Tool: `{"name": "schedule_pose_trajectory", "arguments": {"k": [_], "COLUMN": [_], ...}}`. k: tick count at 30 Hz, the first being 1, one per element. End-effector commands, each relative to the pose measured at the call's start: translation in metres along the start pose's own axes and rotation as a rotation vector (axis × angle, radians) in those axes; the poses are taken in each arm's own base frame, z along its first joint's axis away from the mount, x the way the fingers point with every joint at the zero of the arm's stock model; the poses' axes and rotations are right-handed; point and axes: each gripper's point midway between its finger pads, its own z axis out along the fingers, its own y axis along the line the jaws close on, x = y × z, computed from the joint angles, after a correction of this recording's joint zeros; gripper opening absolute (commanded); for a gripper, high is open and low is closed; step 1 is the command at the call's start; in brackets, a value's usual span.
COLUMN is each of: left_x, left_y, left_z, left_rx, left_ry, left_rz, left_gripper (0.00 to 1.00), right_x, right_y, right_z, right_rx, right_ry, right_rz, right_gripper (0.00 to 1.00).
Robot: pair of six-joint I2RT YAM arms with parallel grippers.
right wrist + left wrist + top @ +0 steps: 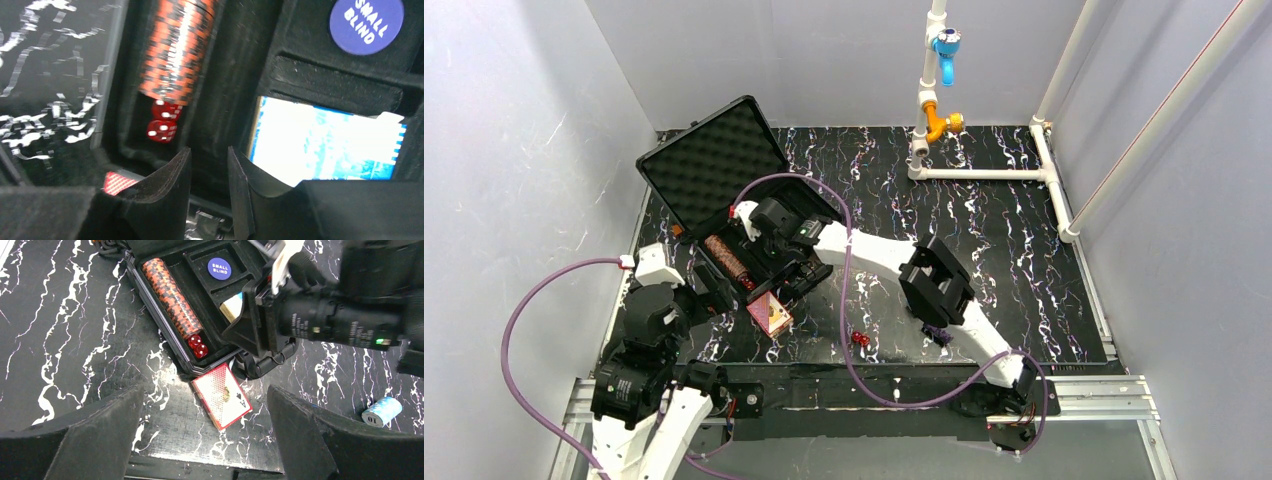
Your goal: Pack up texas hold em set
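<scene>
- Upper left of top view: black case (714, 160), lid up, on tabletop (1004, 240).
- Right fingers (172, 180): narrow, empty, over case near red dice (161, 122).
- Left fingers (100, 430): wide, empty; red card box (221, 396) just beyond.

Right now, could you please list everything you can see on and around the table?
hard case: one, black, open, on the table's left.
chip row: one, brown-orange, in the case's left slot.
dice in case: two, red, at the chip row's near end.
Small Blind button: one, blue, in a case compartment.
blue card box: one, in a case compartment.
red card box: one, on the table just before the case.
chip stack: one, pale blue, on the table.
loose dice: seemingly two, red, on the table.
pipe frame: one, white, blue and orange fittings, far right.
table: one, black marbled.
left gripper: open, empty, above the red card box.
right gripper: slightly parted, empty, over the case.
</scene>
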Motion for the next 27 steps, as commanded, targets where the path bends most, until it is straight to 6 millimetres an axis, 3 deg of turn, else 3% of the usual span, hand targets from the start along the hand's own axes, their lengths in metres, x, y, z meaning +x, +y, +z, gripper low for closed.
{"name": "schedule_pose_trajectory", "arguments": {"k": [1,9,14,19,22,27], "left_x": [0.000,0.001,0.002,0.002,0.002,0.002], "left_y": [0.009,0.009,0.009,0.009,0.009,0.009], "left_z": [0.000,0.000,0.001,0.001,0.001,0.001], "left_rx": [-0.044,-0.047,-0.051,-0.052,-0.051,-0.049], "left_ry": [-0.010,-0.004,0.003,0.001,0.001,0.003], "left_rz": [-0.005,-0.006,-0.005,-0.005,-0.006,-0.006], "left_gripper": [0.91,0.91,0.91,0.91,0.91,0.91], "right_x": [0.010,0.008,-0.011,-0.050,-0.065,-0.053], "right_y": [-0.032,-0.048,-0.044,-0.029,-0.031,-0.068], "right_z": [0.018,0.025,0.024,-0.006,-0.028,-0.048], "right_rx": [0.064,0.081,0.053,0.002,0.018,0.113], "right_ry": [0.019,0.007,-0.036,-0.123,-0.162,-0.136], "right_rz": [0.071,0.080,0.084,0.074,0.071,0.108], "right_gripper": [0.40,0.40,0.41,0.48,0.54,0.60]}}
